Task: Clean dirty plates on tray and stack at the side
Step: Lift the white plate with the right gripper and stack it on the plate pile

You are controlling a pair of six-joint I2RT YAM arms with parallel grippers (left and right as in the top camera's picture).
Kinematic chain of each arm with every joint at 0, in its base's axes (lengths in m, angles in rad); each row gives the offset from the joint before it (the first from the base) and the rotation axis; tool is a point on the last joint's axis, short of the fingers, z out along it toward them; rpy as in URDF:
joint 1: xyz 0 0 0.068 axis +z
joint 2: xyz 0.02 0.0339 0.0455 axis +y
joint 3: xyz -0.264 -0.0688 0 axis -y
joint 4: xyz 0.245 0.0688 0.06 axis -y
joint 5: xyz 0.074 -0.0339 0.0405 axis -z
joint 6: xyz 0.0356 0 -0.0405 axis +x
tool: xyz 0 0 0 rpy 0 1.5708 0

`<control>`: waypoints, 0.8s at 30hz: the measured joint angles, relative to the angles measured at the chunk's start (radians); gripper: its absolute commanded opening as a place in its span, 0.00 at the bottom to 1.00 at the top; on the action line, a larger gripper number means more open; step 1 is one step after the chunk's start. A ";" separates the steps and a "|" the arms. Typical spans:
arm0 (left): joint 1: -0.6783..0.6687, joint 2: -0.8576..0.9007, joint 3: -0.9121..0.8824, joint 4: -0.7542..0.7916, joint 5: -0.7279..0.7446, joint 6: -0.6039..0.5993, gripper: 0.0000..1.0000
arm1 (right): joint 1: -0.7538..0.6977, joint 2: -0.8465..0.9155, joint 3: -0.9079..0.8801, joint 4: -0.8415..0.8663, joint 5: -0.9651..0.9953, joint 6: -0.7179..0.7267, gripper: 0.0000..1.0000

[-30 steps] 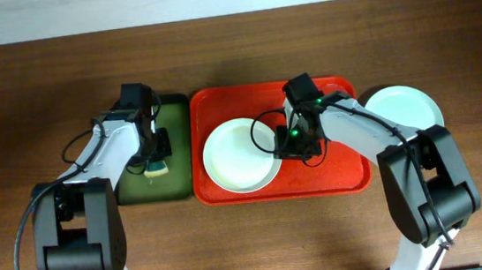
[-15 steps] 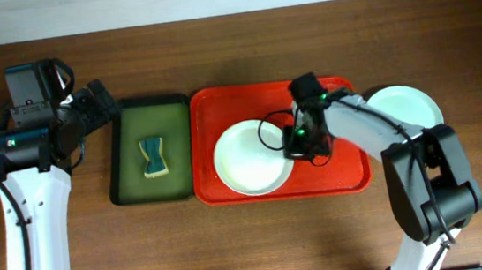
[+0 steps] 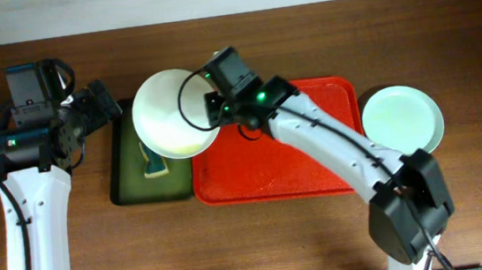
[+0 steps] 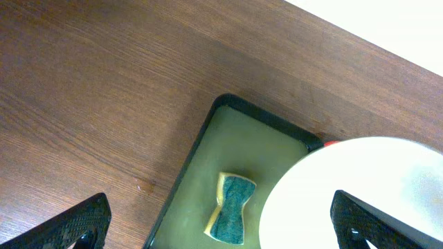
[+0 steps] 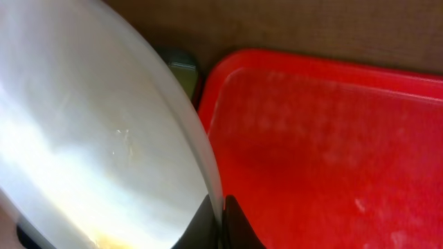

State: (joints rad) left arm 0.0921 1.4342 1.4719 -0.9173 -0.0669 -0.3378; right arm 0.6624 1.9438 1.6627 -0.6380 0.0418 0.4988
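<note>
**Reader:** Where does the white plate [image 3: 171, 113] sit?

**Legend:** It is held tilted in the air over the right part of the dark green tray [image 3: 130, 177], its right rim reaching the left rim of the red tray [image 3: 315, 163]. From overhead it covers part of the sponge [image 3: 153, 164] lying in the green tray.

**Reader:** What holds it?

**Legend:** The right gripper [image 5: 220, 220], its jaws pinched narrowly onto the plate's right rim.

**Reader:** And the other arm?

**Legend:** The left gripper [image 3: 107, 102] hovers off the green tray's upper left corner, jaws spread wide, gripping nothing.

**Reader:** Any other plates?

**Legend:** A pale green plate [image 3: 404, 119] rests on the table [image 3: 251, 240], just beside the red tray's right rim. The red tray carries no plate.
</note>
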 measured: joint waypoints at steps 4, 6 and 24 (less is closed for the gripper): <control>0.000 0.000 0.000 0.000 0.000 0.000 0.99 | 0.153 0.076 0.002 0.074 0.318 -0.004 0.04; 0.000 0.000 0.000 0.000 0.000 0.000 1.00 | 0.166 0.079 0.001 0.176 0.425 -0.082 0.04; 0.000 0.000 0.000 0.000 0.000 0.000 0.99 | 0.260 -0.016 0.069 0.602 0.776 -0.804 0.04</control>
State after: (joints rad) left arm 0.0921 1.4342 1.4719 -0.9173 -0.0669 -0.3378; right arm 0.9226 1.9282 1.7317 -0.0357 0.8173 -0.3054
